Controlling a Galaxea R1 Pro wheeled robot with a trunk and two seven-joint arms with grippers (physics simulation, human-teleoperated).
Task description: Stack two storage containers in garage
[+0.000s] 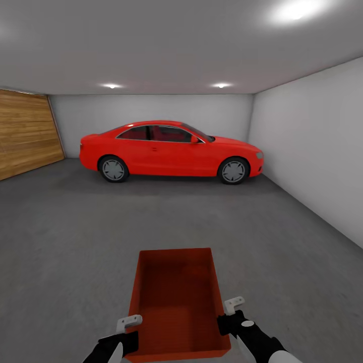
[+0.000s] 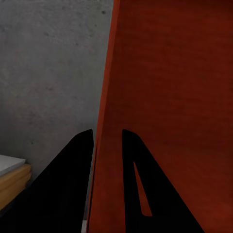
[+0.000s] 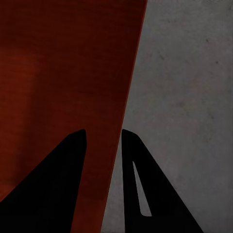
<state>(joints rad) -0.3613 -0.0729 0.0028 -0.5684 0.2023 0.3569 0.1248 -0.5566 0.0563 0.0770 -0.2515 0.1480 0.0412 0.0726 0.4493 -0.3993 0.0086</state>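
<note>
One red-orange open-top storage container [image 1: 176, 297] is held low in front of me, over the garage's dark grey concrete floor [image 1: 75, 237]. My left gripper [image 1: 130, 327] is shut on its left long wall, one finger inside and one outside. My right gripper [image 1: 225, 315] is shut on the right wall in the same way. In the left wrist view the thin wall of the container [image 2: 170, 97] runs between the dark fingers of the gripper [image 2: 107, 133]. The right wrist view shows the same clamp by the gripper [image 3: 103, 132] on the container [image 3: 63, 73], with concrete [image 3: 184, 97] beyond. The bin is empty.
A red car [image 1: 171, 151] is parked across the far end of the garage. A wooden plank door [image 1: 25, 131] lines the left side and a white wall [image 1: 312, 151] the right. Open concrete lies between me and the car.
</note>
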